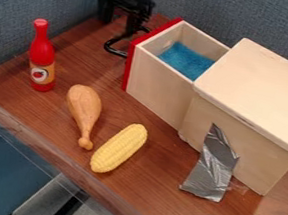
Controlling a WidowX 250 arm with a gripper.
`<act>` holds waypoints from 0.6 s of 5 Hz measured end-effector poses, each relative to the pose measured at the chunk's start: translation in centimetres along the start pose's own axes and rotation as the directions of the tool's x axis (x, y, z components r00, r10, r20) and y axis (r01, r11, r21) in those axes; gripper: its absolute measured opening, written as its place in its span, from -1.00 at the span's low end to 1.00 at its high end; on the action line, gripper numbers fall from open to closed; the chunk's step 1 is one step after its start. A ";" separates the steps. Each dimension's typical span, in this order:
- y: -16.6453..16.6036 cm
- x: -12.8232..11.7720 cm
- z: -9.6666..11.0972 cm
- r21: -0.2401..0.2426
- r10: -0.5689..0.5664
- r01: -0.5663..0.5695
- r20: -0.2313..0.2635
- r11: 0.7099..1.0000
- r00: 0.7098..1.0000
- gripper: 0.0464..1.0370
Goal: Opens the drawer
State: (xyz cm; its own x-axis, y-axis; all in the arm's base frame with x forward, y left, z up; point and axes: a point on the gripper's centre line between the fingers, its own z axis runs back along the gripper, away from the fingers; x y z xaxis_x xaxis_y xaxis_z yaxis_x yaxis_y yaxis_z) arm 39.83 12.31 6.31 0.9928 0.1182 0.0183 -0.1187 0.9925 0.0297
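The black two-finger gripper (126,2) hangs at the upper left of the camera view, above the back part of the brown wood-grain table (144,200). How far open it is cannot be told from this angle, and whether it has hold of the curved black handle (106,46) just below it cannot be told either; the two overlap in the view.

The handle sticks out from the red front panel (128,67) of the pale wooden drawer (156,91). The drawer is open, drawn well out of the pale wooden cabinet (264,91) toward the upper left, with its inner end at the cabinet's opening. Its open top shows a blue, rough-textured piece (186,60) lying inside.

A strip of silver tape (211,172) runs down the near side of the cabinet and onto the table. Left of the drawer, a red toy bottle with an orange label (42,57) stands upright. Between the bottle and the tape lie a brown toy drumstick (84,109) and a yellow toy corn cob (119,148), near each other and apart from the drawer.
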 end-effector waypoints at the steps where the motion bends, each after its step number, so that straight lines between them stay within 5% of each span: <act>1: 0.1 -0.7 3.3 0.011 -0.030 0.030 0.024 0.999 0.999 0.93; 3: 1.9 -4.3 7.2 -0.010 -0.105 0.105 -0.008 0.994 0.994 0.93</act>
State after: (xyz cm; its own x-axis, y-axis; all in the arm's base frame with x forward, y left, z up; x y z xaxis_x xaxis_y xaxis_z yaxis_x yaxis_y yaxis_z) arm 35.22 13.46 13.49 0.9999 0.0139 0.0069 -0.0140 0.9997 0.0218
